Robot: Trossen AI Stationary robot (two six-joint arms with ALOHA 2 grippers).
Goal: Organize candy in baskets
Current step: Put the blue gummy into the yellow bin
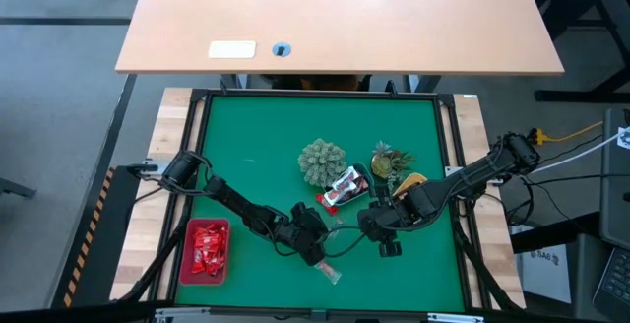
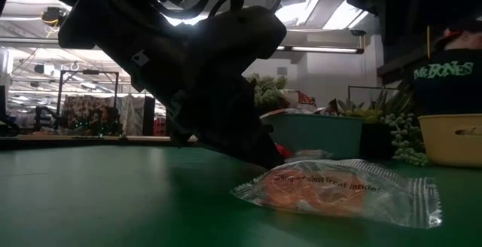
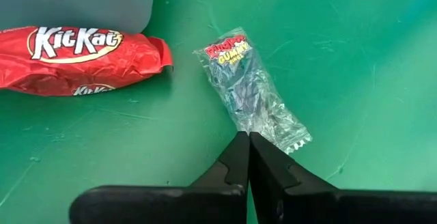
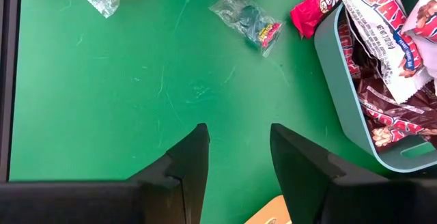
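Note:
A clear gummy candy (image 3: 251, 91) lies flat on the green mat. My left gripper (image 3: 248, 139) is shut at its near end. A red KitKat (image 3: 75, 57) lies beside the pale blue basket (image 4: 355, 125), which holds PayDay and brown candy. An orange candy in clear wrap (image 2: 339, 190) lies nearer the front edge. The red basket (image 1: 209, 249) at front left holds red candy. The yellow basket (image 1: 409, 181) stands at the right. My right gripper (image 4: 239, 138) hangs open above bare mat, touching nothing. My left gripper has its shut fingertips on the wrapper's clear end (image 3: 268, 130), the end away from the printed label. It comes slanting down from the table's left, roughly along the candy. Only the fingers' free ends meet the film. The candy lies flat on the mat.
Two green spiky plant ornaments (image 1: 322, 161) (image 1: 391, 160) stand behind the blue and yellow baskets. The black frame (image 1: 458, 195) rims the mat. Bare mat lies at the far left and along the front right.

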